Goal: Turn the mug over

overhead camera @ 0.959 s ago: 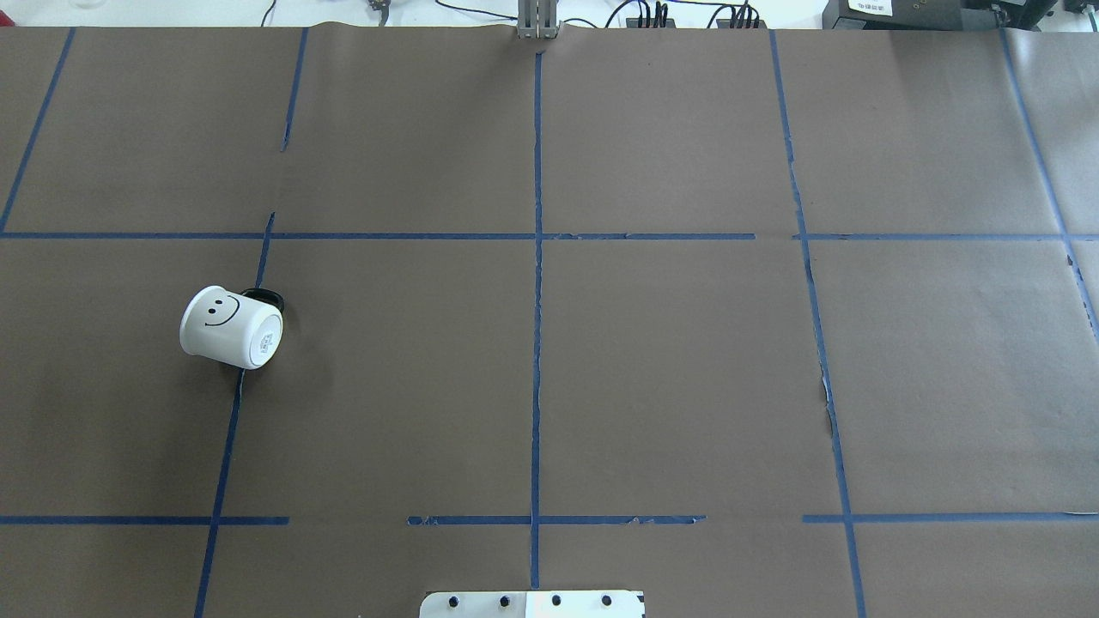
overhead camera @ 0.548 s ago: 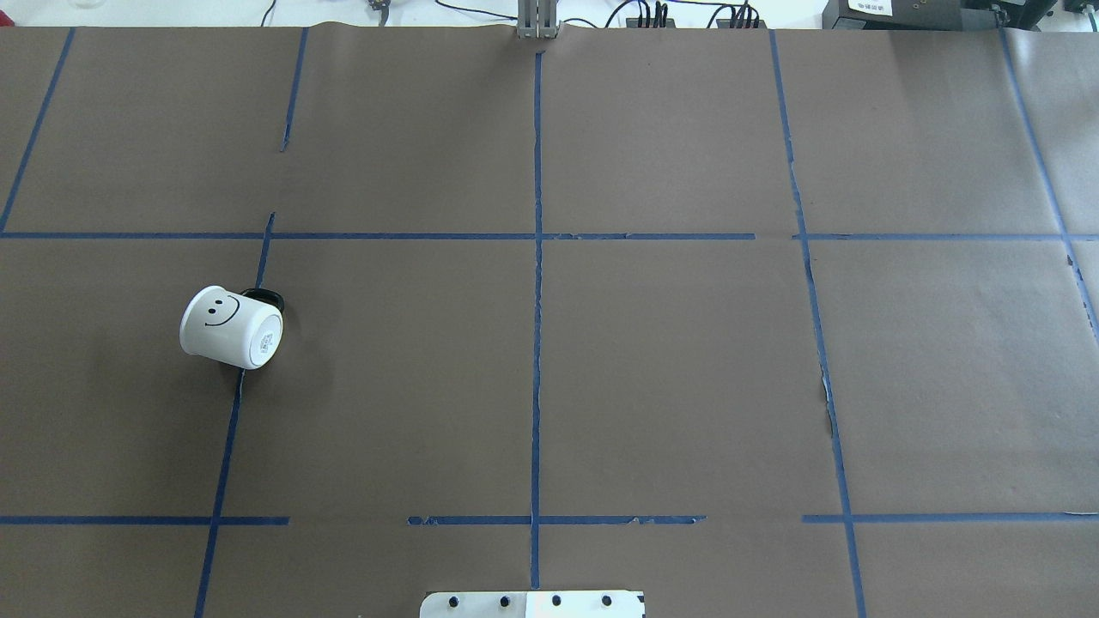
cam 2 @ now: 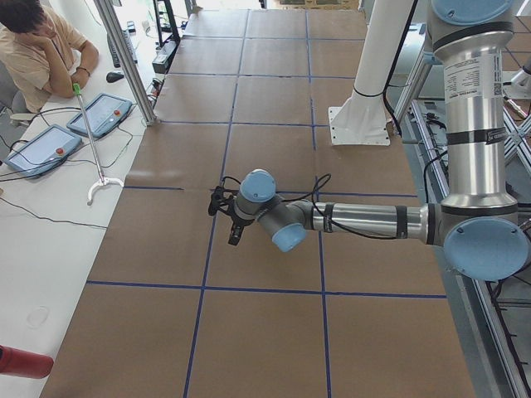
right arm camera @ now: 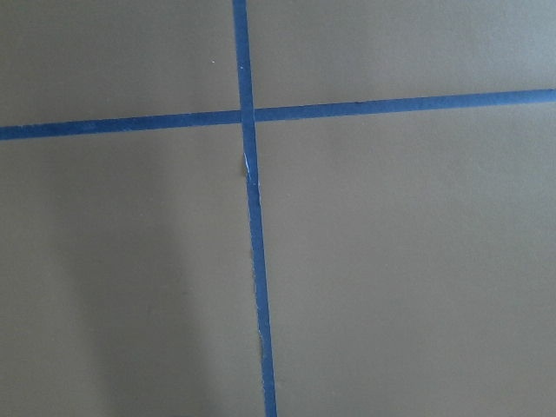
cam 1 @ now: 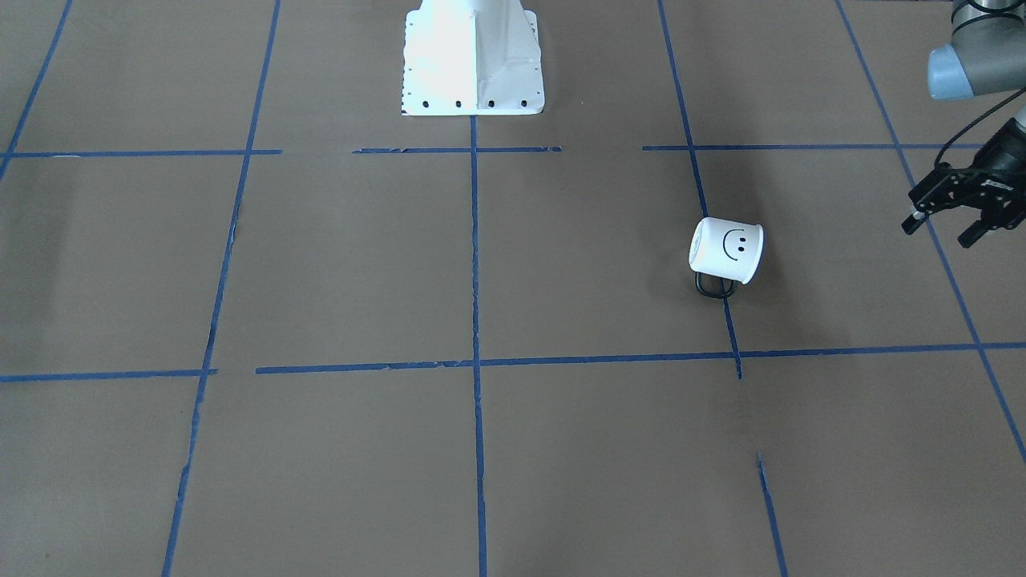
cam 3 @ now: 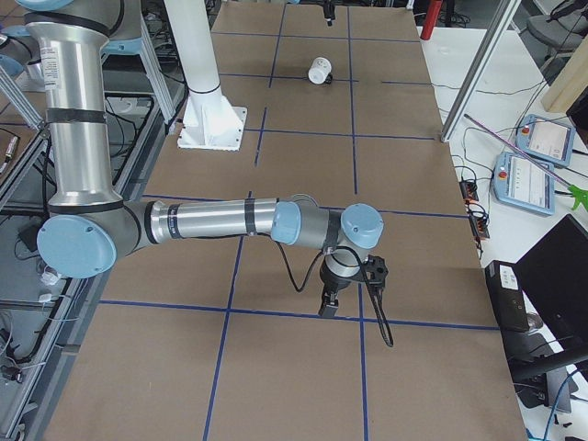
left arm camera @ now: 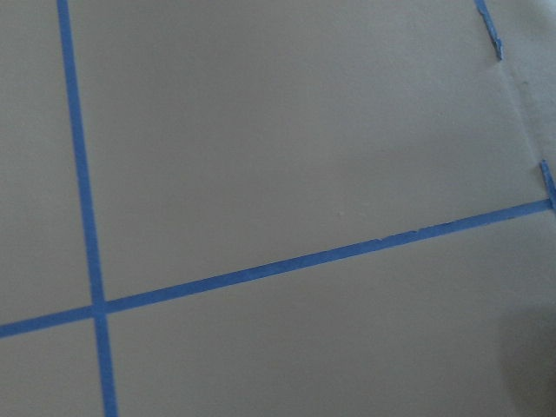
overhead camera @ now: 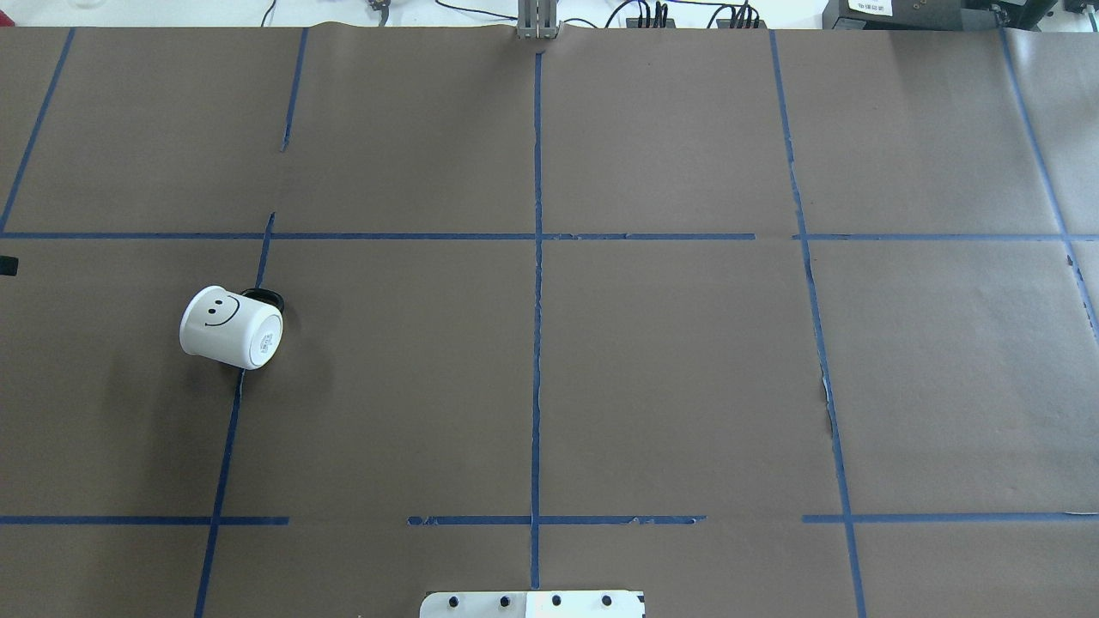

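On mug (overhead camera: 225, 330) base: sticker (overhead camera: 266, 341), print unreadable.

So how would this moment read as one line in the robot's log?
mug: on its side, untouched | left gripper: open, apart from mug | right gripper: far from mug, open

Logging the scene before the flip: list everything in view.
mug: one, white with black smiley and handle, lying on its side, robot's left half of the paper.
paper cover: one, brown, whole work surface.
tape lines: many, blue, grid on the paper.
pedestal: one, white, robot's edge of the paper.
pendants: two, grey, on the white bench.
operator: one, orange shirt, at that bench.
left gripper: one, black, open, apart from the mug.
right gripper: one, black, above bare paper; open.
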You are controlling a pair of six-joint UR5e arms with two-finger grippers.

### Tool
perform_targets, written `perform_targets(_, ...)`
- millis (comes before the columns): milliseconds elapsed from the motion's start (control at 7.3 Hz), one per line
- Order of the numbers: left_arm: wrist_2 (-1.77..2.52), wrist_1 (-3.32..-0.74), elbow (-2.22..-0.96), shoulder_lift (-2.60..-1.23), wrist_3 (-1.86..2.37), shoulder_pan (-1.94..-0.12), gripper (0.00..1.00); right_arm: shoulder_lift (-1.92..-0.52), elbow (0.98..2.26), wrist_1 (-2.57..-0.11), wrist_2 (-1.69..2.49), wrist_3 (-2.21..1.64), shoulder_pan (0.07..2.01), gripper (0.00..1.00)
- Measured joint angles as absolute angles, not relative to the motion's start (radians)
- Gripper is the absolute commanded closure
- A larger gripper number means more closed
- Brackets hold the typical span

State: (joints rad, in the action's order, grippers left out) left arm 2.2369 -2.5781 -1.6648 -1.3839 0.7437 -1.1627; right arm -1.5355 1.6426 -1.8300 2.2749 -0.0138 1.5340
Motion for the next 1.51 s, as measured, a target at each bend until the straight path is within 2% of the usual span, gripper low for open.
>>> perform_targets(548,2.038,-3.091,-1.566,-1.342,1.129,-1.004,0.00,-1.535,1.642,-1.830,2.275,-0.014,1.534,0.00)
perform_targets(1507,1.884,-3.551,-1.274,-1.622,1.339,-0.741,0.01,-1.535,1.643,-1.830,2.275,-0.014,1.534,0.00)
